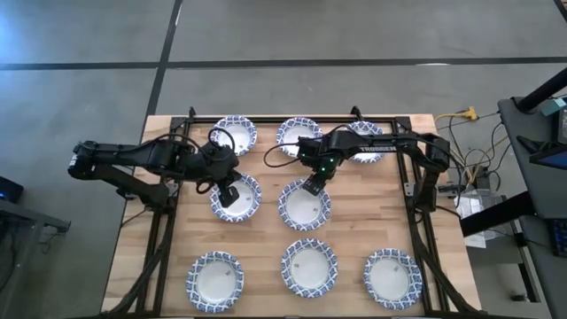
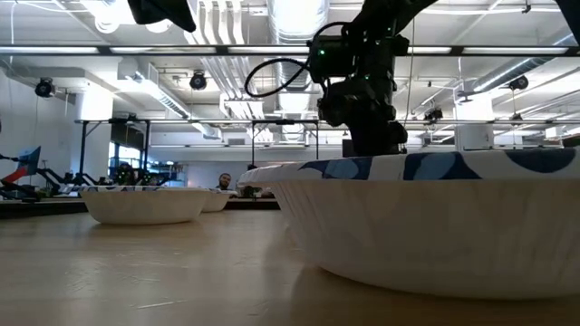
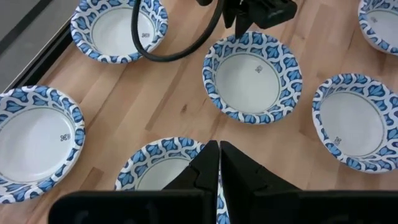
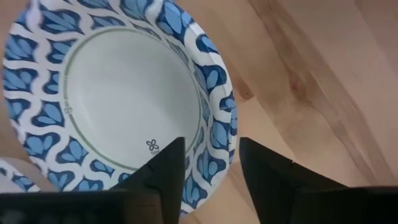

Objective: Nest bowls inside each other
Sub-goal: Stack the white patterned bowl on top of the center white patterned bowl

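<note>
The table (image 1: 266,239) carries eight bowls in three rows. Nearest row – left front bowl (image 1: 214,281), middle front bowl (image 1: 309,267), right front bowl (image 1: 392,277) – lies flat and separate, each bowl well apart from the others. In the middle row, the left gripper (image 1: 229,192) sits over the left middle bowl (image 1: 236,197) with its fingers pressed together and nothing between them. The right gripper (image 4: 208,165) hangs over the rim of the centre bowl (image 1: 305,206) on its far side; its fingers stand apart, one over the patterned rim, the other outside it above bare wood, with no grip on the bowl. Farthest row – left back bowl (image 1: 235,134), middle back bowl (image 1: 298,135) and right back bowl (image 1: 365,142), the last partly covered by the right arm – no bowl is nested in another
</note>
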You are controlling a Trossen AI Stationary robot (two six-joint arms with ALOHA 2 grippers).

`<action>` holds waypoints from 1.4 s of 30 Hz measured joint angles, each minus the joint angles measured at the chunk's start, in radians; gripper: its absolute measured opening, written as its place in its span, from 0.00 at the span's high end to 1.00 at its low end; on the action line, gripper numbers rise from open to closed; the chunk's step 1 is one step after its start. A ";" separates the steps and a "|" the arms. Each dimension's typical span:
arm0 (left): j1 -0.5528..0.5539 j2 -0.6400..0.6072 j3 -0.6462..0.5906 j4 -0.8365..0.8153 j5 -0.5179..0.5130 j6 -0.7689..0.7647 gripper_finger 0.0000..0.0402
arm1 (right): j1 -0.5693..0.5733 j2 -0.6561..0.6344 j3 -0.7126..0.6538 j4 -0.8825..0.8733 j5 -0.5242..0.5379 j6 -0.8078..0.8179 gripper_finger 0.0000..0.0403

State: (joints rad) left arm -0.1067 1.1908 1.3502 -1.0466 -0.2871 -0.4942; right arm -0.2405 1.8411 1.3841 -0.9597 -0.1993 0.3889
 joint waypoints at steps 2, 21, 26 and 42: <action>0.000 0.000 0.000 0.001 0.000 0.000 1.00 | 0.000 -0.011 0.001 -0.002 0.001 0.000 0.62; -0.001 0.000 -0.053 0.022 0.039 -0.075 1.00 | 0.119 -0.799 -0.541 0.116 0.327 0.577 0.76; -0.001 0.002 -0.082 0.068 0.034 -0.026 1.00 | 0.309 -1.131 -0.902 0.562 0.667 1.159 0.77; 0.000 0.002 -0.112 0.134 0.029 0.004 1.00 | 0.476 -1.258 -1.273 0.785 1.255 1.833 0.76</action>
State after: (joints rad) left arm -0.1062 1.1923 1.2385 -0.9130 -0.2584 -0.4904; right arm 0.2351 0.5831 0.1109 -0.1746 1.0560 2.2214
